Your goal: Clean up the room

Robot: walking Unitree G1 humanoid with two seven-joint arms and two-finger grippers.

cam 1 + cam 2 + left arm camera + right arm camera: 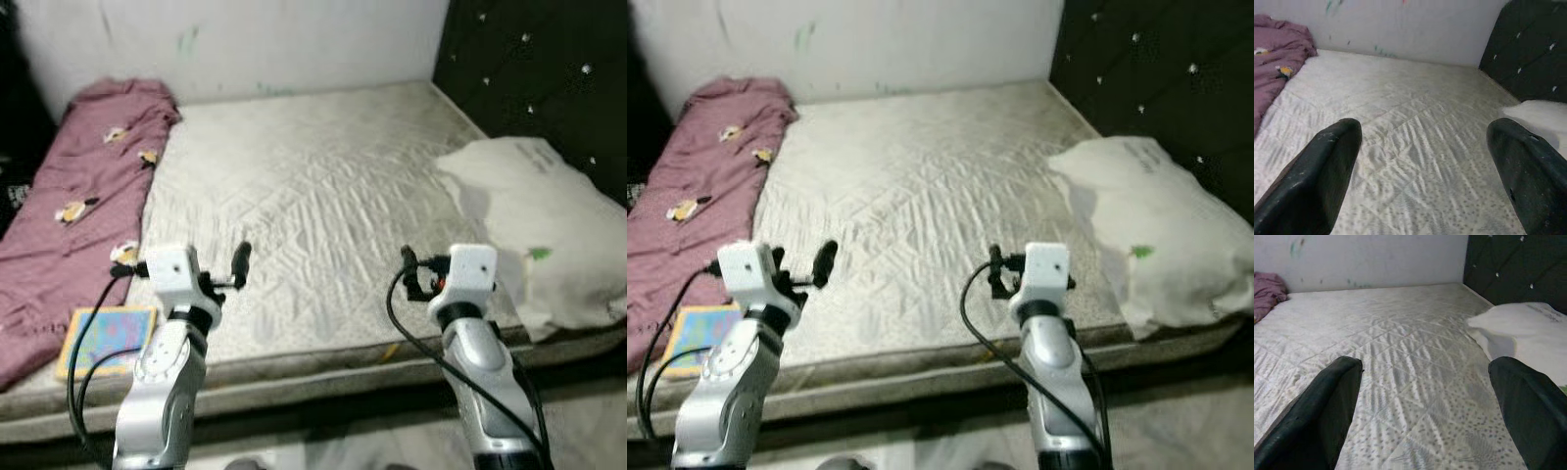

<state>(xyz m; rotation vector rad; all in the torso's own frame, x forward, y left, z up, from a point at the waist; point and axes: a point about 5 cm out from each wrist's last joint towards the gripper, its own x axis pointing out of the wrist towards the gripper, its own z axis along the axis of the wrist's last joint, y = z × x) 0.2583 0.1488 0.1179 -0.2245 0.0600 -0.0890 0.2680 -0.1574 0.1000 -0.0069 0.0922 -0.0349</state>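
Left of frame: maroon blanket (83, 186), soft, light and limp, best pinched at a bunched fold; book (106, 338) at lower left. Centre: left gripper (238, 266) and right gripper (406, 262), both wide, empty, over the bed (313, 186). Right: pillow (549, 225), soft, graspable at a corner.

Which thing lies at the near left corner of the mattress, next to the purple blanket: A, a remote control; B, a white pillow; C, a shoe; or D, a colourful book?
D: a flat colourful book lies at the mattress's near left corner beside the purple blanket, while the white pillow lies on the right.
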